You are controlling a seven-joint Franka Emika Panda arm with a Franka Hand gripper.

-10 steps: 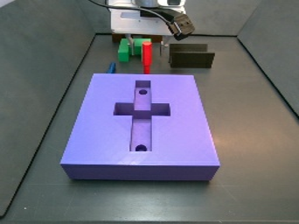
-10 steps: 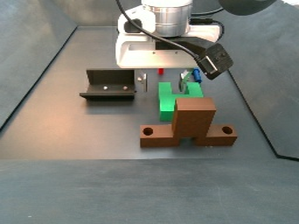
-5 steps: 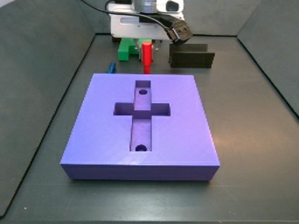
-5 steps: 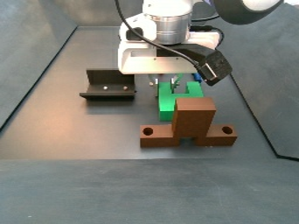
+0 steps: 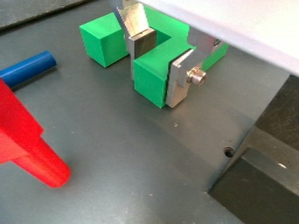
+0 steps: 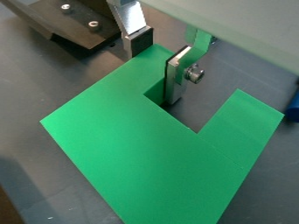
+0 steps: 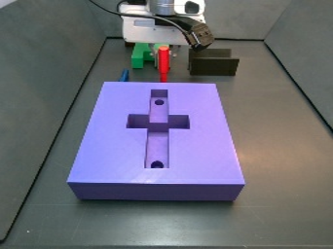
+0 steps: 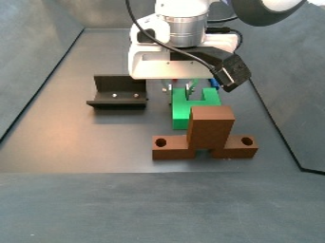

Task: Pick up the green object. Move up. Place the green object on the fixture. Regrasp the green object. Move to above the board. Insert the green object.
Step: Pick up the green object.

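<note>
The green object (image 5: 153,79) is a chunky block with a square notch, lying on the dark floor at the back of the cell, seen in both side views (image 7: 140,52) (image 8: 184,112). My gripper (image 5: 160,58) is down on it and straddles one arm of the block. One finger (image 5: 138,37) sits in the notch and the other finger (image 5: 180,80) is against the outer face. Both press on the green object (image 6: 128,131). The fixture (image 7: 212,63) stands beside it (image 8: 117,92). The purple board (image 7: 159,136) lies in front.
A red peg (image 7: 164,63) stands by the green object, close to my gripper (image 5: 24,131). A small blue piece (image 5: 26,67) lies nearby. A brown cross-shaped stand (image 8: 203,133) stands right beside the green object. Dark walls enclose the floor.
My gripper has closed on the green object over the last second. In the last half second it has stayed in place. The green object has not moved.
</note>
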